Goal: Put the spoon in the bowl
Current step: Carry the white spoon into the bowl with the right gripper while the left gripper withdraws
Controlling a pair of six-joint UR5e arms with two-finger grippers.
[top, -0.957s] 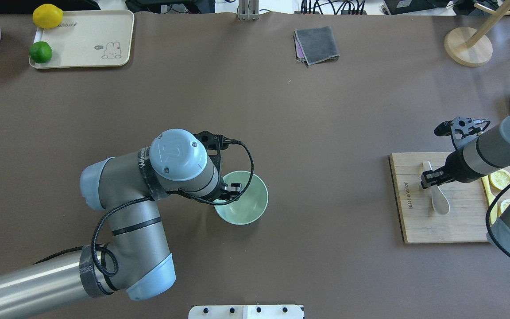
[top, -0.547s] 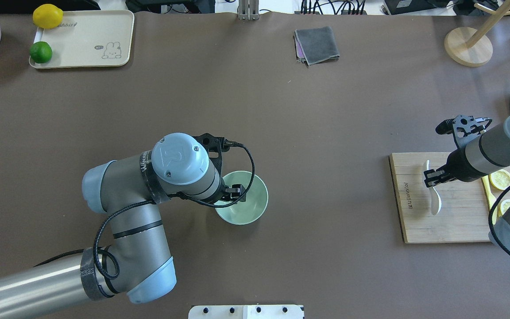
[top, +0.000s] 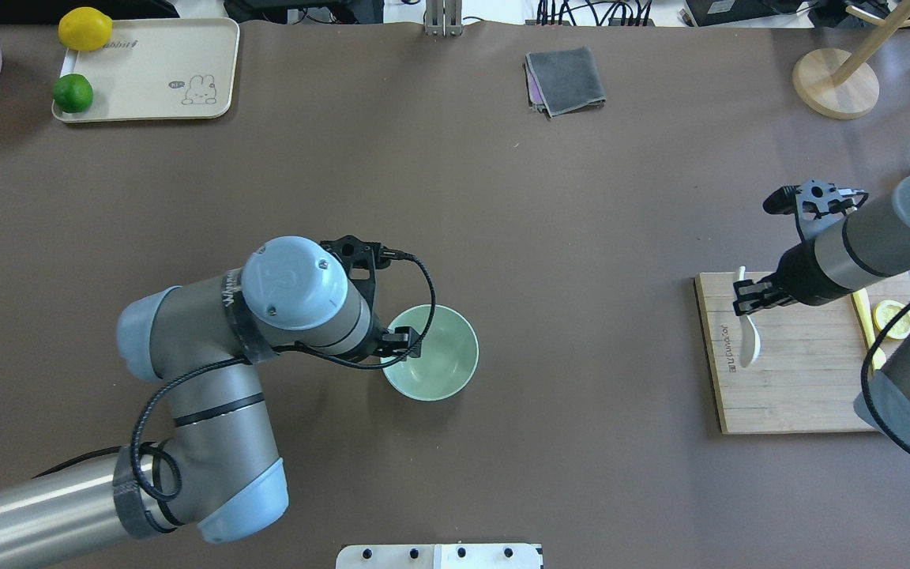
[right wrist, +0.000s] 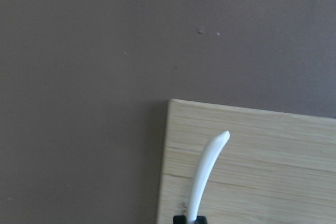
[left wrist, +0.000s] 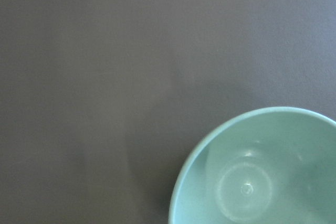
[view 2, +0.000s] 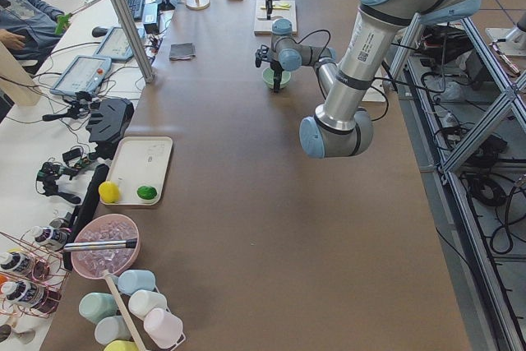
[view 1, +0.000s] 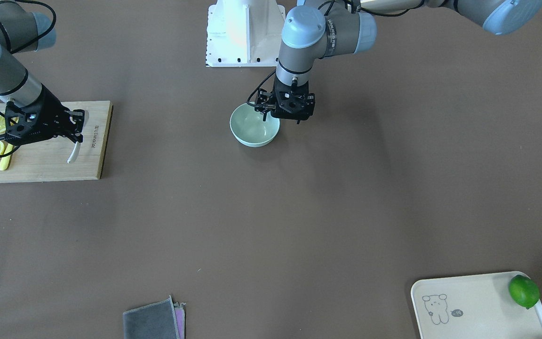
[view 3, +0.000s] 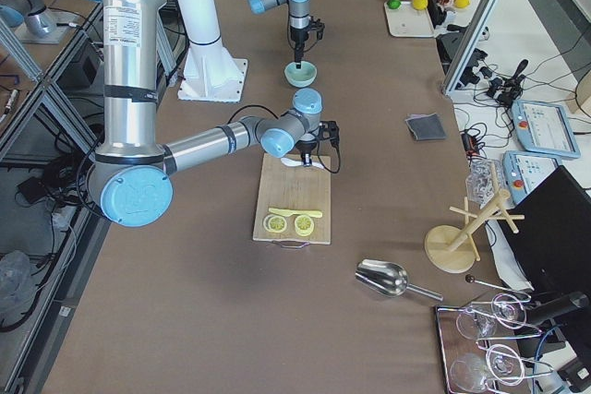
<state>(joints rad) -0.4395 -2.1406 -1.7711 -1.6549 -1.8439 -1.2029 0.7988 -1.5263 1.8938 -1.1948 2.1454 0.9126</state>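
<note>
The pale mint-green bowl [top: 447, 356] stands on the brown table a little left of centre; it also shows in the front view [view 1: 252, 129] and the left wrist view [left wrist: 252, 182]. It holds nothing. My left gripper [top: 401, 344] hangs over the bowl's left rim, open and empty. The white spoon [top: 750, 336] hangs on edge, scoop down, just above the bamboo cutting board [top: 795, 387]. My right gripper [top: 746, 303] is shut on the spoon's handle [right wrist: 207, 171]. In the front view the gripper [view 1: 77, 136] holds the spoon [view 1: 72, 154] over the board's edge.
Lemon slices [top: 893, 316] and a slim yellow knife [top: 866, 312] lie on the board's right part. A grey cloth [top: 565, 79] lies at the back centre. A tray [top: 147, 71] with a lemon and a lime sits back left, and a wooden stand [top: 834, 83] back right.
My right gripper has lifted the spoon off the board and carried it slightly left and back; the spoon turned on edge. My left gripper has opened wide, still over the bowl's rim.
</note>
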